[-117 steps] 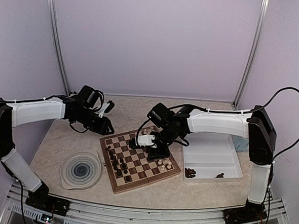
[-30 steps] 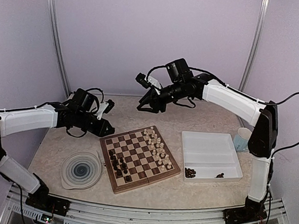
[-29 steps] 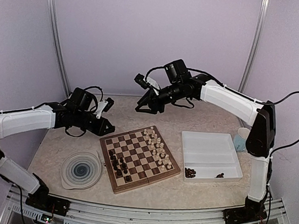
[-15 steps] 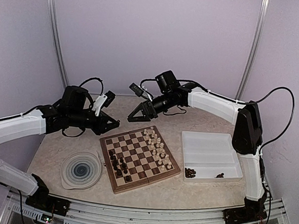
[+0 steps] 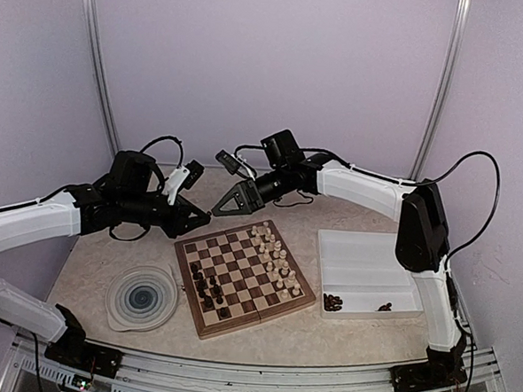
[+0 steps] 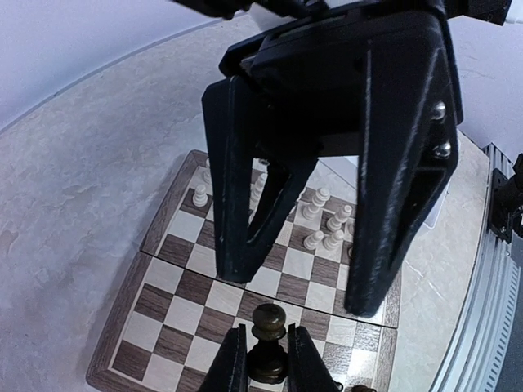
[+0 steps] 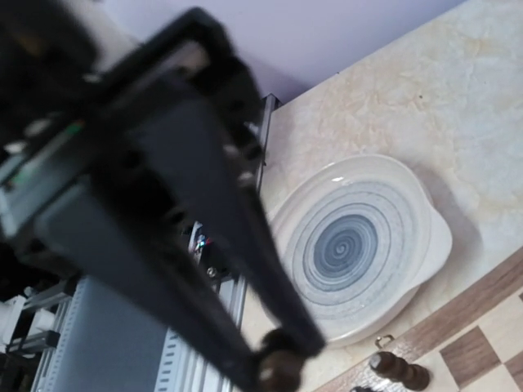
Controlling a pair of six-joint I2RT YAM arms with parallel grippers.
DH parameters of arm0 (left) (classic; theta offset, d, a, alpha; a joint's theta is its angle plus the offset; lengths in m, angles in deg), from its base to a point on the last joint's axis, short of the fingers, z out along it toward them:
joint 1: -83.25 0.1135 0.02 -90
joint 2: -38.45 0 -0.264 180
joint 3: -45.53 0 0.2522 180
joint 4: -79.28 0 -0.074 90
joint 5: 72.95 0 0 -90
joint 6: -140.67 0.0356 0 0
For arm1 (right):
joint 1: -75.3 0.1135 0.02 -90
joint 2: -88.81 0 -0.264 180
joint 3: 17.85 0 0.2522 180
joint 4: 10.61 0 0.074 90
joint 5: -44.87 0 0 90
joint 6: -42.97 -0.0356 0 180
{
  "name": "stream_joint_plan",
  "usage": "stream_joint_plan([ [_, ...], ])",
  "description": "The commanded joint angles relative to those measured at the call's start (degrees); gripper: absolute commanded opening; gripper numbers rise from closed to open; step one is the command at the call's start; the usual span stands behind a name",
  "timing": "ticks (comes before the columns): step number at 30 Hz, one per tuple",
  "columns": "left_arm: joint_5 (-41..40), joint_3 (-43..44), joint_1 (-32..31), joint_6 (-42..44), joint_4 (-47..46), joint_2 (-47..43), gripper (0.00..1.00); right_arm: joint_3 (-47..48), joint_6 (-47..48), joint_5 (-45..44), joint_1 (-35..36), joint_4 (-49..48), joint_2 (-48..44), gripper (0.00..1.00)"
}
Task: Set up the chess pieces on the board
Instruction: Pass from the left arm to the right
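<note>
Hand-over is our reading of this moment, above the far left corner of the board (image 5: 236, 264). The left gripper (image 6: 267, 363) pinches the base of a dark piece (image 6: 268, 327), holding it tilted over. The right gripper (image 6: 298, 290) hangs just beyond it with its fingers spread wide (which way the piece is meant to pass, we cannot tell). To do it well, we would keep one pinch firm until the other has closed on the bare head, with the fingers crossing but never meeting. The piece belongs with the dark pieces (image 5: 207, 290) along the board's near left side, opposite the pale pieces (image 5: 274, 250). More dark ones wait in the tray (image 5: 370, 241) on the right.
</note>
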Motion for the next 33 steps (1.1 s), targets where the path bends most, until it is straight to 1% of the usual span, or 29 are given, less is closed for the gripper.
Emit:
stream_joint_plan([
  [1, 0.8, 0.3, -0.9, 0.8, -0.4, 0.1, 0.11, 1.7, -3.2, 1.4, 0.8, -3.1, 1.7, 0.50],
  [6, 1.4, 0.4, -1.2, 0.8, -0.4, 0.3, 0.11, 1.6, -4.9, 2.2, 1.1, -4.6, 2.6, 0.47],
  [17, 1.2, 0.6, -0.5, 0.8, -0.6, 0.6, 0.11, -0.3, -9.1, 5.1, 1.7, -9.0, 3.4, 0.31],
  [29, 2.7, -0.4, 0.6, 0.8, -2.7, -1.5, 0.12, -1.3, -9.4, 3.8, 2.4, -9.1, 3.8, 0.30],
  [31, 3.1, -0.4, 0.7, 0.8, -2.7, -1.8, 0.12, -1.3, -9.2, 2.8, 2.4, -8.8, 3.8, 0.27],
  [33, 3.3, -0.4, 0.7, 0.8, -2.9, -1.7, 0.12, -1.3, -9.0, 2.3, 2.4, -8.6, 3.8, 0.21],
])
